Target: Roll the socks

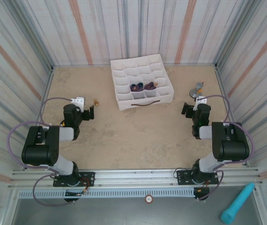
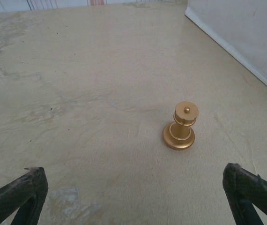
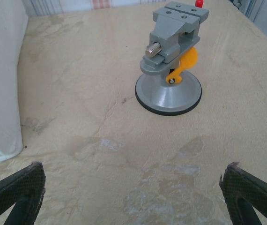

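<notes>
Hanging back from box, both arms. Left gripper (image 2: 133, 174) agape near gold chess piece (image 2: 180, 127); right gripper (image 3: 133, 172) agape facing small vise (image 3: 170, 70). Socks (image 1: 137, 87) bundled in middle cells of white box (image 1: 124, 102). Rolling looks finished; any further move means reaching into box.

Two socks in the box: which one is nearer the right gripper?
The right-hand sock, in the compartment toward the right gripper; the other sock sits one compartment to its left.
</notes>
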Robot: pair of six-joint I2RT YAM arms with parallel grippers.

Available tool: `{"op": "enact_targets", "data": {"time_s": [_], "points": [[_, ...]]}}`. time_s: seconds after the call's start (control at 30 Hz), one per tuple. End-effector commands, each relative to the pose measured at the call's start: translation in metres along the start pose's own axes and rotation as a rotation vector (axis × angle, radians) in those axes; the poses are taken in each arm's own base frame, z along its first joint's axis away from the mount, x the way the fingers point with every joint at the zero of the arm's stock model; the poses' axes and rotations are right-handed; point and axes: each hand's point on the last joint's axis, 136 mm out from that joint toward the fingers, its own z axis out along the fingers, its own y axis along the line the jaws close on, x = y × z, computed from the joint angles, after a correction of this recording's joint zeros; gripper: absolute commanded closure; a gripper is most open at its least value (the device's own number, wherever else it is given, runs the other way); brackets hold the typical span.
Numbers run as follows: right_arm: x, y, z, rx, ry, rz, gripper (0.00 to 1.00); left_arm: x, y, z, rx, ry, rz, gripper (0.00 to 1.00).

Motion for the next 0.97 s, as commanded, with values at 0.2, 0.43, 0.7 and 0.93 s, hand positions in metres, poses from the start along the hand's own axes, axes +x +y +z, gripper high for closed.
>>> {"op": "enact_targets", "data": {"time_s": [0.2,0.43,0.7,0.93], "points": [[-0.0053,0.0015,0.0009,0.003,-0.017,0.016,0.01,-0.0123,0.0049,-0.0004,-0.024,-0.038,0.007,0.01],[-0.0059,0.0013,0.0012,0.003,-0.018,0.016,0.01,-0.0125,0.0049,-0.0004,-0.024,-0.039,0.008,0.01],[-0.0055,0.0016,0.0013,0.003,-0.016,0.014,0.01,-0.0117,0.005,-0.0004,-0.024,-0.037,0.008,0.01],[-0.006,0.0011,0.0006,0.013,-0.022,0.012,0.01,-0.0123,0.0051,-0.0004,-0.024,-0.038,0.007,0.01]]}}
